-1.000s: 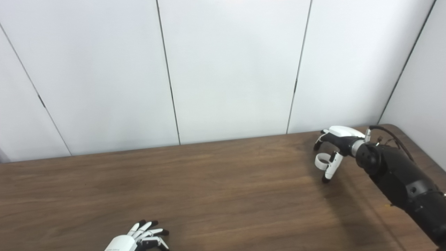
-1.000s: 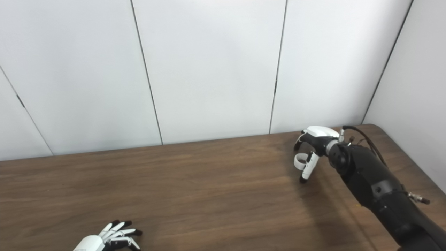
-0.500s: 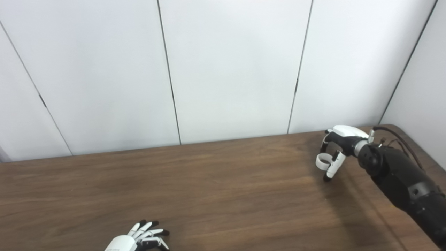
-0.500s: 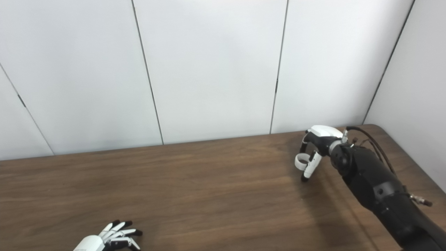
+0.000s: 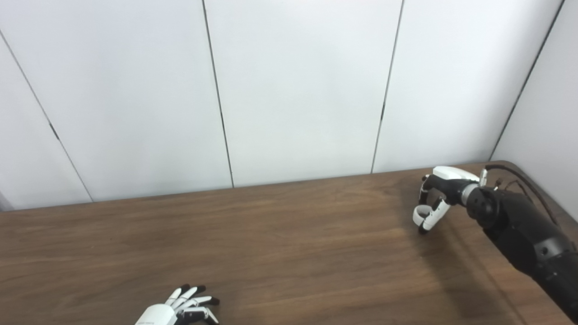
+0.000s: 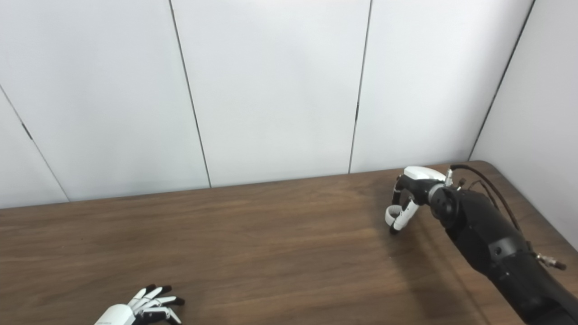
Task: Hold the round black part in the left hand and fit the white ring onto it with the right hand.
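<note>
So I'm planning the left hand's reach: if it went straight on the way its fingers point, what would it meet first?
Probably nothing: the left hand points up-right over bare table; depth is unclear.

Bright, even light; soft shadow falls on the table (image 5: 289, 234), both views slightly grainy.

Dark brown wood-grain table (image 5: 289, 243) fills the lower half of both views, grain running left to right, rounded far right corner. A soft shadow lies on the tabletop toward the right side. Behind the table, white wall panels (image 5: 298, 90) stand upright, split by thin dark seams (image 5: 216, 90) that lean slightly. On the right a second white wall (image 6: 537, 104) meets the back one at a dark corner seam. The back panels meet the table's far edge directly. Lighting is even, surfaces plain, no markings readable.
</note>
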Robot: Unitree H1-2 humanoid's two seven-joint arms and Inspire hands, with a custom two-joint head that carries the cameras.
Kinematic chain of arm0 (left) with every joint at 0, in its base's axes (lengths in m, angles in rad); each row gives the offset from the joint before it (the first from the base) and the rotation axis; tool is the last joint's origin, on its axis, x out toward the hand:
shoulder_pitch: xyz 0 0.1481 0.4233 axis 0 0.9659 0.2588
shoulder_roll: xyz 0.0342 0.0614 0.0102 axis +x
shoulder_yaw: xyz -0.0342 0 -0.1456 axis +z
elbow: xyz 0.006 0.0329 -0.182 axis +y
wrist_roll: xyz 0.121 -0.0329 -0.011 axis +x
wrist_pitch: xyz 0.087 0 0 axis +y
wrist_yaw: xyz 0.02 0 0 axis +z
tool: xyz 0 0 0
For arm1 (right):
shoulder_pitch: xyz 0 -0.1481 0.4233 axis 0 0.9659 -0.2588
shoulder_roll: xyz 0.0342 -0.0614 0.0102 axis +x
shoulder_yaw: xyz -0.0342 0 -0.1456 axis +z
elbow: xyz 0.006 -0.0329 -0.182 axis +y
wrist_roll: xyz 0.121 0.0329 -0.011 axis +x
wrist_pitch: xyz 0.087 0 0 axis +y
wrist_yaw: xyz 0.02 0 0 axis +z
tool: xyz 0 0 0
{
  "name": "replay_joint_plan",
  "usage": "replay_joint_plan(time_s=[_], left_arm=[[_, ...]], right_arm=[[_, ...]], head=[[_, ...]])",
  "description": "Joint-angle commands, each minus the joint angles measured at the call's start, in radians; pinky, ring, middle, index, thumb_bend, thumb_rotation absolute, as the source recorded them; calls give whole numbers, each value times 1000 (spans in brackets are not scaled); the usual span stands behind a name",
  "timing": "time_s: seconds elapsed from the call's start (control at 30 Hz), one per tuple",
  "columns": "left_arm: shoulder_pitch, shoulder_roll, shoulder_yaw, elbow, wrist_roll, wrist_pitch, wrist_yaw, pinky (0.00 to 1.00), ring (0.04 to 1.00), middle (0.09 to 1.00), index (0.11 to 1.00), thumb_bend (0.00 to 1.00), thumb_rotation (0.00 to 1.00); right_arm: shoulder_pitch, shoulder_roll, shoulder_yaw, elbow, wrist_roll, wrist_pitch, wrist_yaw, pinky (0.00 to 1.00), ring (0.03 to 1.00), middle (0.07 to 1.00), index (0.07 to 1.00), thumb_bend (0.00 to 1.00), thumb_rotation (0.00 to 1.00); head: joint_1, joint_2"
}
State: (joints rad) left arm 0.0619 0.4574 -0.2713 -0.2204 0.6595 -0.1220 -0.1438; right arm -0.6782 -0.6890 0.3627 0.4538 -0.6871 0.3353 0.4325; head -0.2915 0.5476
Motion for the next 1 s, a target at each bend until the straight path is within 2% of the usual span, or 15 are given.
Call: replay_joint_plan(time_s=[0.0, 0.47, 0.73, 0.97], left_arm=[[19, 25, -2, 18, 9, 7, -38, 1000, 944, 824, 480, 521, 42], [10, 18, -2, 26, 15, 9, -39, 1000, 942, 821, 480, 521, 42], [-15, 12, -10, 45, 19, 9, -45, 1000, 940, 820, 480, 521, 42], [-58, 1, -24, 72, 31, 17, -62, 1000, 934, 821, 480, 521, 42]], right_arm=[[18, -41, 0, 4, -29, 34, 2, 1000, 1000, 968, 488, 526, 149], [29, -33, -9, -12, -18, 34, -18, 1000, 1000, 956, 486, 526, 139], [35, -32, -24, -17, 5, -25, -60, 1000, 1000, 922, 481, 522, 125], [34, -48, -47, -76, 7, -34, -57, 983, 993, 914, 479, 521, 123]], head=[[0, 2], [-3, 2], [-5, -7], [-3, -17]])
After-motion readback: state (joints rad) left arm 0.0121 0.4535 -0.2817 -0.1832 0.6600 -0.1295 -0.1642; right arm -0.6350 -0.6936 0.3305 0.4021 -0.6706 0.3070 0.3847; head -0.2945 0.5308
